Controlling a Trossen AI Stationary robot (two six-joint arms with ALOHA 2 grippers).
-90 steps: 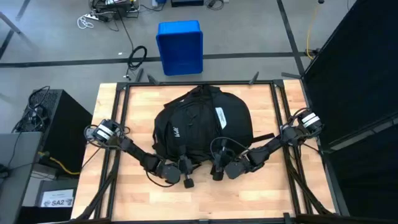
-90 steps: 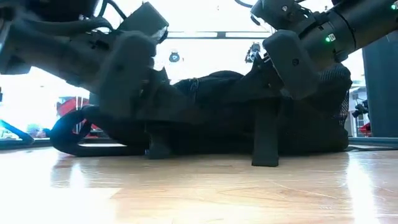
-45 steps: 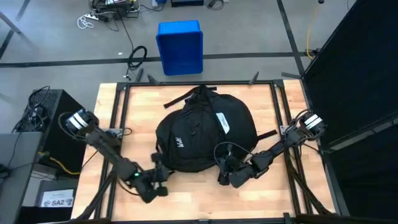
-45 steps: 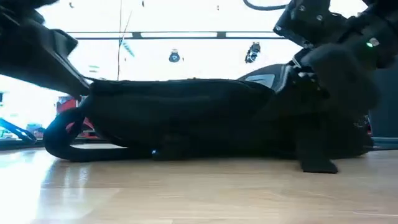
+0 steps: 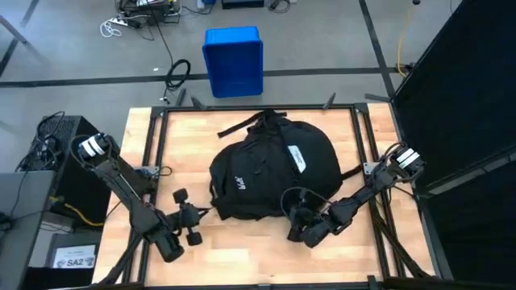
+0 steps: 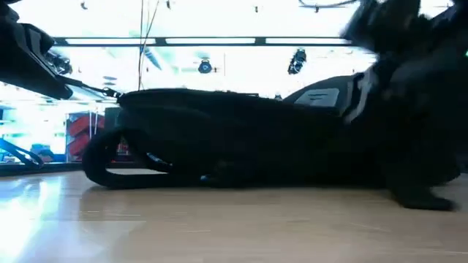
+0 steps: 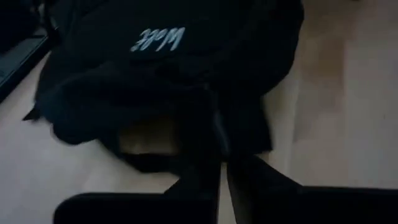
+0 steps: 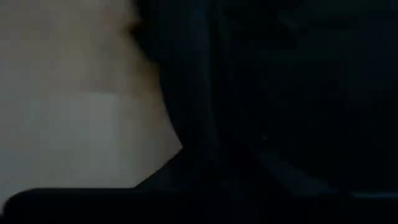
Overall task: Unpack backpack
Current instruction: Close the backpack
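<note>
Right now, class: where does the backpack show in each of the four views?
High view: backpack at table centre.
Low view: it fills the middle, lying on the table.
Left wrist view: upper half.
Right wrist view: dark fabric on the right.
Shared landmark: white logo, also in the left wrist view.

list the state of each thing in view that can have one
backpack: lying flat on the table, looks closed, no lining showing
backpack strap: trailing loose on the table past the bag's far end
left end effector: beside the bag's near left corner, fingers shut on a thin black pull or strap from the bag
right end effector: at the bag's near edge, open or shut unclear
blue plastic box: on the floor beyond the table
</note>
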